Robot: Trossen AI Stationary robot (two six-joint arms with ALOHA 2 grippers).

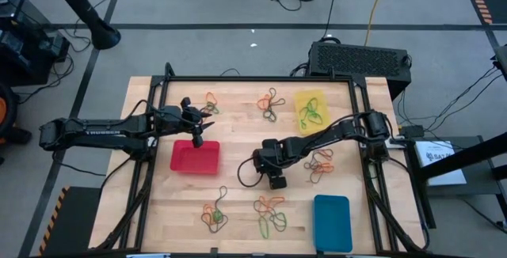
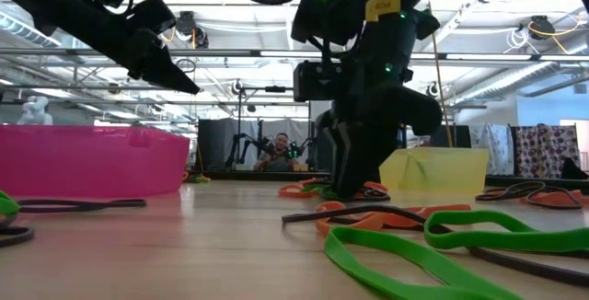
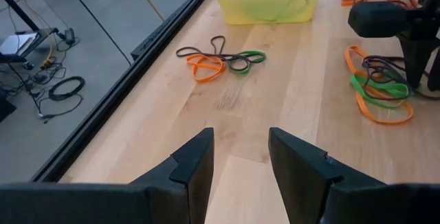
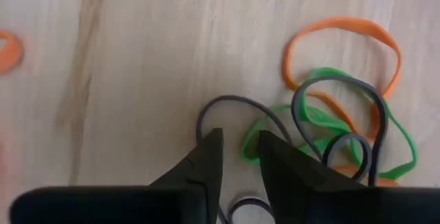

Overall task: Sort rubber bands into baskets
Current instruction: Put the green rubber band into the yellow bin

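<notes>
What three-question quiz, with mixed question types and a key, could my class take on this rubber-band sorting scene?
1. True or false: the blue basket already holds rubber bands.
2. Which basket does the left gripper hover above? A) yellow B) red C) blue
3. Fill in: the right gripper is down at the table over a dark ____.

Key:
1. False; in the high view it looks bare, while green bands lie in the yellow basket.
2. B, over the far edge of the red basket, fingers open and holding nothing.
3. Rubber band; the fingertips straddle its loop, beside a tangle of orange, green and dark bands.
</notes>
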